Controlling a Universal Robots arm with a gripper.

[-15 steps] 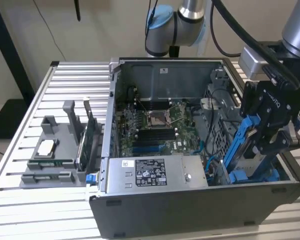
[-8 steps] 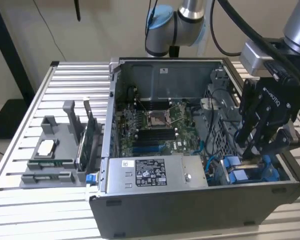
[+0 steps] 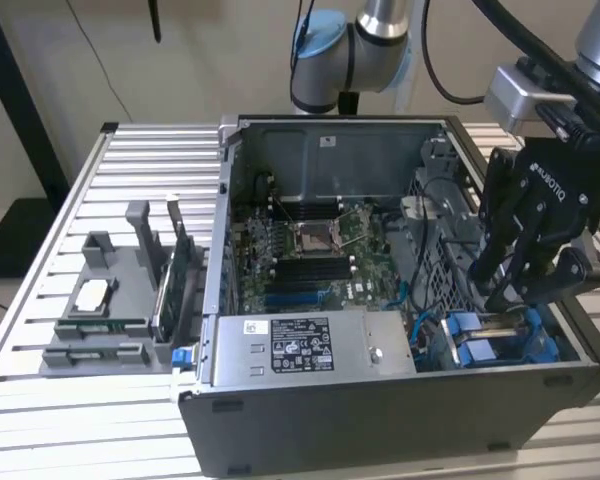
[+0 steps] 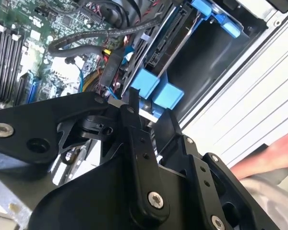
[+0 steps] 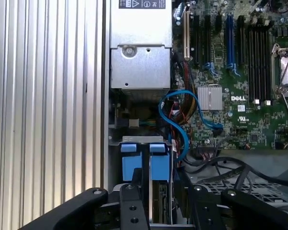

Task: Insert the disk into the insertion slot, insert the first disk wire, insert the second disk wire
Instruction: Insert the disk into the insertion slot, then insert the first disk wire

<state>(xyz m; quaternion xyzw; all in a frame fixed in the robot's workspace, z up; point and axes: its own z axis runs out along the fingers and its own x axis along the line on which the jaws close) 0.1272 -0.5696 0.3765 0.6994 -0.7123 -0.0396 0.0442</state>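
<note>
One gripper point(image 3: 500, 300) hangs just over the blue-framed disk point(image 5: 158, 165), which sits in the insertion slot point(image 4: 211, 62) at the computer case's point(image 3: 380, 420) near corner, exterior view's right; a tilt could jam it or snag the blue cable point(image 5: 175, 128).

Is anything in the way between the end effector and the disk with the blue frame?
Nothing visible does. The end effector hangs just over the disk, which sits in the insertion slot. A blue cable runs beside them, not between.
</note>
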